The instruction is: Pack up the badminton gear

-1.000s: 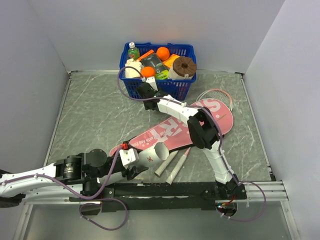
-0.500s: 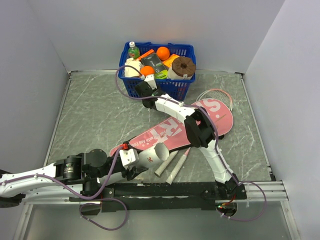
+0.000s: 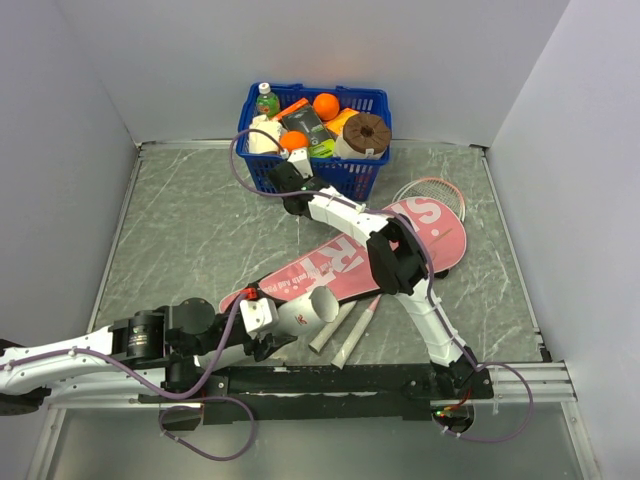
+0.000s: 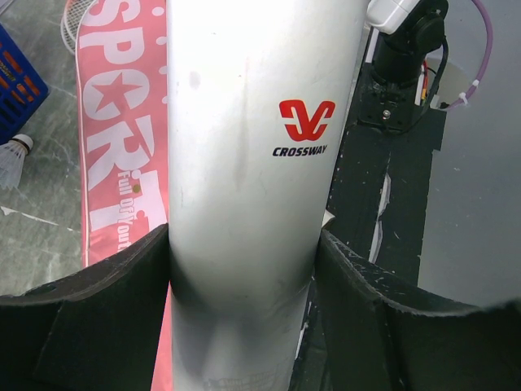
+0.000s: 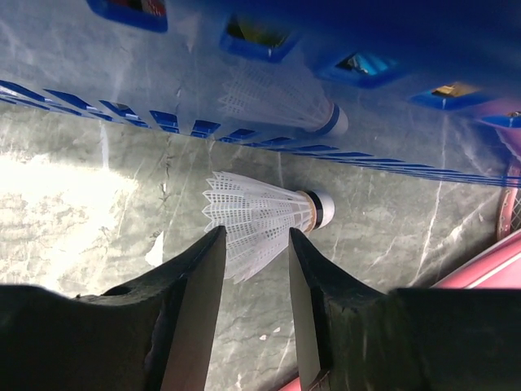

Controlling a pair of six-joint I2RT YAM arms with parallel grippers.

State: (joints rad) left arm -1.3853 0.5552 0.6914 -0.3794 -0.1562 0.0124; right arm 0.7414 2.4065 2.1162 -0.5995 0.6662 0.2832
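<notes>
Closing right hand [image 5: 254, 238], seemingly around shuttlecock [image 5: 259, 210]

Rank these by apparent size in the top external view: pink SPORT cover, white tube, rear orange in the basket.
1. Pink SPORT cover, largest by far.
2. White tube.
3. Rear orange, clearly smallest.

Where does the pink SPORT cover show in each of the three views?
Top external: the pink SPORT cover lies diagonally mid-table.
Left wrist: the cover fills the upper left, left of the white tube.
Right wrist: only a pink sliver at the lower right edge.
Shared landmark: the blue basket, in all three views.
</notes>
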